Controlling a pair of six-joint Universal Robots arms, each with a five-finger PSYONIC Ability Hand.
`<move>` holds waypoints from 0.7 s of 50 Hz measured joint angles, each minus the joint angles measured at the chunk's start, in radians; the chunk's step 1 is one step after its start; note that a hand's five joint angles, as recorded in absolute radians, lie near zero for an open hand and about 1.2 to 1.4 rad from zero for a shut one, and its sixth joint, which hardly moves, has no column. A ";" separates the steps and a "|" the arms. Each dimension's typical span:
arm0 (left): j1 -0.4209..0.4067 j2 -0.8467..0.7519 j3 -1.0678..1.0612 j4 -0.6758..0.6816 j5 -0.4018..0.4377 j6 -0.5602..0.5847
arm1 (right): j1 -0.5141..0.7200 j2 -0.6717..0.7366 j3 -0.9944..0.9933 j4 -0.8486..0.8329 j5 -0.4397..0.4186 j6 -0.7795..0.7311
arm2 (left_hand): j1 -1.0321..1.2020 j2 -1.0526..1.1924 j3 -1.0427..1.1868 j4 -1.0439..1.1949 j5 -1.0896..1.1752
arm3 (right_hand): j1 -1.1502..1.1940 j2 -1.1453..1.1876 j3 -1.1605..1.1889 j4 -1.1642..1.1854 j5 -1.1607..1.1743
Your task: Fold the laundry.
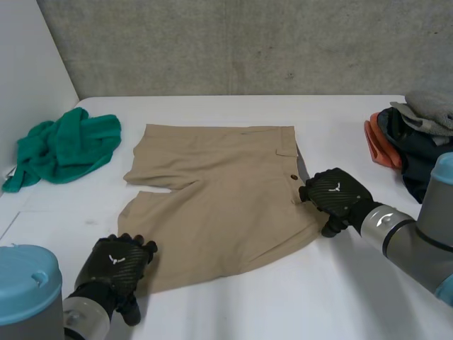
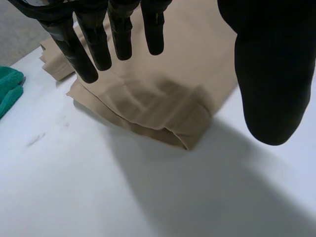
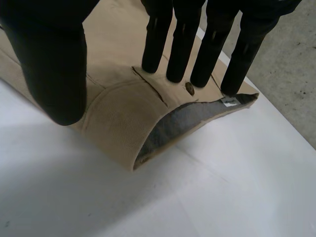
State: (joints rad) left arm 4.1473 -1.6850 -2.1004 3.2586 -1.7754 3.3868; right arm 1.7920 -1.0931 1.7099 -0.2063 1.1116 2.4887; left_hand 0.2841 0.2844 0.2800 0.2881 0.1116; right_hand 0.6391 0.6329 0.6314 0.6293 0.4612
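A: Shorts (image 1: 219, 191) flat, centre of table (image 1: 354, 297). Left hand (image 1: 117, 268) over 7 o'clock hem corner (image 2: 180, 136), right hand (image 1: 338, 197) on 3 o'clock waistband (image 3: 116, 123). Fingers straight, slightly spread, pinching nothing.
B: Risk: shallow grab catches one layer, fold skews.

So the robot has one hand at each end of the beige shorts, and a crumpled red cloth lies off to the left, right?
Not quite: the crumpled cloth is green, not red, as the head view shows. The left hand and right hand are indeed at opposite ends of the beige shorts.
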 measured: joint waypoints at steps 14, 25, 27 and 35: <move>0.011 -0.096 0.038 0.121 0.034 0.080 | 0.012 -0.016 0.025 -0.006 0.040 0.045 | 0.499 0.466 0.468 0.461 0.459 | 0.424 0.547 0.552 0.565 0.535; -0.005 -0.164 0.054 0.169 0.035 0.145 | -0.017 -0.124 0.045 0.107 0.115 0.126 | 0.453 0.451 0.456 0.444 0.453 | 0.424 0.547 0.552 0.568 0.535; -0.009 -0.166 0.054 0.168 0.036 0.150 | -0.020 -0.131 0.045 0.126 0.121 0.129 | 0.439 0.435 0.441 0.428 0.439 | 0.424 0.547 0.552 0.569 0.535; -0.024 -0.143 0.052 0.131 0.034 0.156 | -0.019 -0.146 0.042 0.154 0.130 0.112 | 0.198 0.201 0.212 0.191 0.220 | 0.424 0.547 0.552 0.569 0.535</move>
State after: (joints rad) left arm 4.1235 -1.8277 -2.0484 3.3900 -1.7411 3.5433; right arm 1.7733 -1.2390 1.7519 -0.0518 1.2420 2.6010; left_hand 0.4819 0.4857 0.4918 0.4787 0.3313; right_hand 1.0634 1.1794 1.1834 1.1981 0.9958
